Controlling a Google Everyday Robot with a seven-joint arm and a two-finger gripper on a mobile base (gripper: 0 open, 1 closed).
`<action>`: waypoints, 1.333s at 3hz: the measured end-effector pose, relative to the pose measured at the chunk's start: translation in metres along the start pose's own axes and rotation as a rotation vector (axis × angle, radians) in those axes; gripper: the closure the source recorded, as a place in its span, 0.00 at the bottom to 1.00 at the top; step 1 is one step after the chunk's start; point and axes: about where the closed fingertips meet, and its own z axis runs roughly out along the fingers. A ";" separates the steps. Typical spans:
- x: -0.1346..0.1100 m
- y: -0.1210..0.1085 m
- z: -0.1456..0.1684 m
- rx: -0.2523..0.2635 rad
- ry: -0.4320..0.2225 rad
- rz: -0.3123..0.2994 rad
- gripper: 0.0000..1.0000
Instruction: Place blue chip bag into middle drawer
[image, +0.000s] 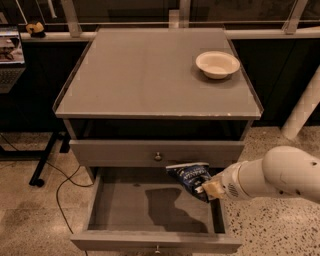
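Note:
The blue chip bag is a crinkled dark-blue foil bag with white lettering. It hangs above the right part of the open middle drawer, a wide shallow grey drawer pulled out toward me. My gripper reaches in from the right on a white arm. It is shut on the bag's lower right corner and holds it just below the closed drawer front one tier higher. The bag casts a dark shadow on the drawer floor.
A white round bowl sits at the back right of the grey cabinet top. A black desk leg and cable stand on the speckled floor at the left. A white post leans at the right.

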 end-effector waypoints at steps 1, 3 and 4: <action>0.021 -0.006 0.019 -0.008 0.042 0.040 1.00; 0.043 -0.014 0.039 -0.030 0.093 0.089 1.00; 0.048 -0.016 0.057 -0.048 0.049 0.095 1.00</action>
